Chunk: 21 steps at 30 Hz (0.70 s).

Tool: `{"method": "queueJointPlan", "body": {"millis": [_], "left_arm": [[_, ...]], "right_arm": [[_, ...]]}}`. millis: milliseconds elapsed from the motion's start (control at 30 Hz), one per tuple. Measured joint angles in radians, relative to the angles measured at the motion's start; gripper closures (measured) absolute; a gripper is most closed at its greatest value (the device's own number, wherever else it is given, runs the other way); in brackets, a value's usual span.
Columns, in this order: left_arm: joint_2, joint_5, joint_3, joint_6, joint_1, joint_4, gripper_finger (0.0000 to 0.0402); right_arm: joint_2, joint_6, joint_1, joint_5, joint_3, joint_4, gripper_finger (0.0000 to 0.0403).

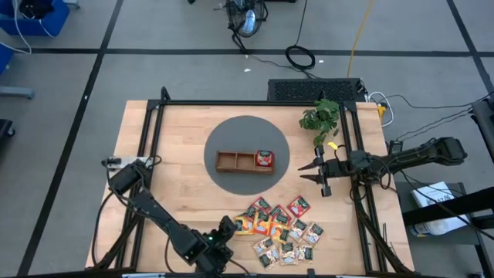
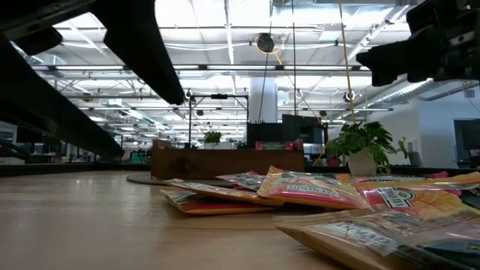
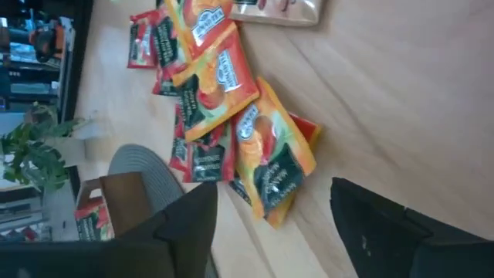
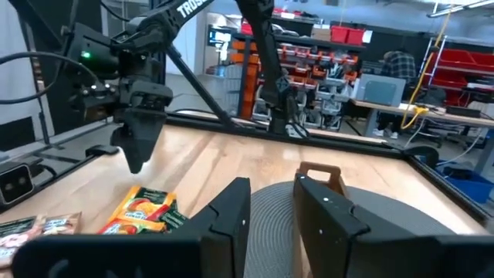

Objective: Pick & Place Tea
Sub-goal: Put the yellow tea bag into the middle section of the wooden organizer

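The tea sachets (image 1: 282,228), red, orange-yellow and dark green, lie in a loose overlapping pile on the wooden table near its near edge, also seen in the low view (image 2: 300,187). One red sachet (image 1: 265,158) lies in the right compartment of the brown tray (image 1: 231,161), which sits on a round grey mat (image 1: 247,127). My left gripper (image 1: 228,228) hovers open at the pile's left edge, with an orange-green sachet (image 3: 270,166) just ahead of its fingers (image 3: 274,189). My right gripper (image 1: 307,173) hangs open, with a narrow gap, right of the mat, pointing at the tray (image 4: 320,174).
A small potted plant (image 1: 320,117) stands at the far right of the table, close behind my right arm. A black frame rail (image 1: 255,103) runs around the table. Bare wood lies left of the mat and the pile. My left arm (image 4: 139,131) shows across the table in the right wrist view.
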Motion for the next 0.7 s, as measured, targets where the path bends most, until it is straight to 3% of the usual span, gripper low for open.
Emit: {"method": "queueJointPlan", "body": {"millis": [200, 567, 700], "left_arm": [[0.000, 0.109, -0.001, 0.001, 0.039, 0.008, 0.0134], [0.004, 0.171, -0.002, 0.032, 0.082, 0.011, 0.0150], [0.013, 0.166, -0.002, 0.046, 0.088, 0.013, 0.0151]], "right_arm": [[0.000, 0.000, 0.000, -0.001, 0.000, 0.013, 0.0312], [0.000, -0.028, 0.000, 0.001, 0.000, 0.015, 0.0312], [0.000, -0.034, 0.000, 0.065, 0.000, 0.012, 0.0312]]}}
